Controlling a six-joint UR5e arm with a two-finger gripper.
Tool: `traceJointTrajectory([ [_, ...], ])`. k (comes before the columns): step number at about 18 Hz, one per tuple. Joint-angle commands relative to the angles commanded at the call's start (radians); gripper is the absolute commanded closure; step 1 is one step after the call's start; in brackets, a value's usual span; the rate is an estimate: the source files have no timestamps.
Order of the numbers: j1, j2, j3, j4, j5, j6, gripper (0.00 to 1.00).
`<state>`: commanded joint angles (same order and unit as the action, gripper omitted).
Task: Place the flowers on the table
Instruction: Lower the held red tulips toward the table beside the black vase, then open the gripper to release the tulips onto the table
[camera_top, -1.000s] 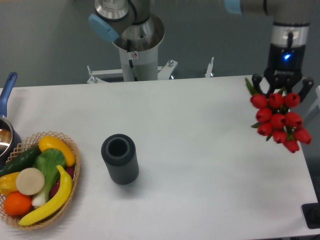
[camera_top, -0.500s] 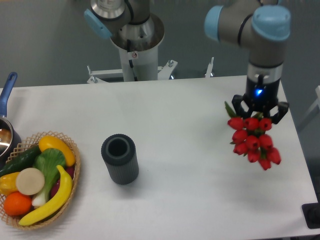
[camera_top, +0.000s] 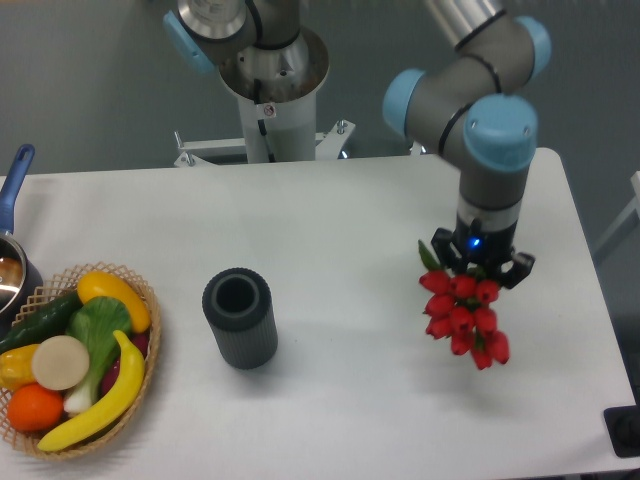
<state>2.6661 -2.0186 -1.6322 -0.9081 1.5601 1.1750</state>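
Note:
The flowers (camera_top: 463, 314) are a bunch of red tulips hanging below my gripper (camera_top: 477, 266), which is shut on their stems. Only a bit of green leaf shows at the upper left of the bunch; the stems are hidden by the gripper. The bunch hangs over the right part of the white table (camera_top: 350, 220), right of the dark cylinder. I cannot tell whether the blooms touch the tabletop.
A dark grey ribbed cylindrical vase (camera_top: 239, 317) stands upright left of centre. A wicker basket (camera_top: 141, 360) with bananas, an orange and vegetables sits at the left edge. A pot with a blue handle (camera_top: 14, 185) is at the far left. The robot base (camera_top: 270, 90) stands behind the table.
My gripper has carried the flowers leftward and toward the front, from near the table's right edge to over its right part.

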Motion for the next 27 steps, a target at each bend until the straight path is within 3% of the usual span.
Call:
traceJointTrajectory([
  [8,-0.041,-0.069,0.012,0.000,0.005,-0.017,0.53],
  [9,-0.043,-0.071,0.012,0.000,0.006,-0.018,0.48],
  [11,-0.043,-0.068,0.015,0.003,0.006,-0.017,0.03],
  [16,-0.019,-0.011,-0.008,0.008,-0.006,-0.017,0.00],
  [19,0.034,0.066,-0.012,0.011,-0.020,-0.015,0.00],
  [22,0.133,0.136,0.002,0.009,-0.119,-0.006,0.00],
  [25,0.199,0.196,0.003,-0.012,-0.124,0.041,0.00],
  [27,0.225,0.221,0.008,-0.063,-0.126,0.133,0.00],
])
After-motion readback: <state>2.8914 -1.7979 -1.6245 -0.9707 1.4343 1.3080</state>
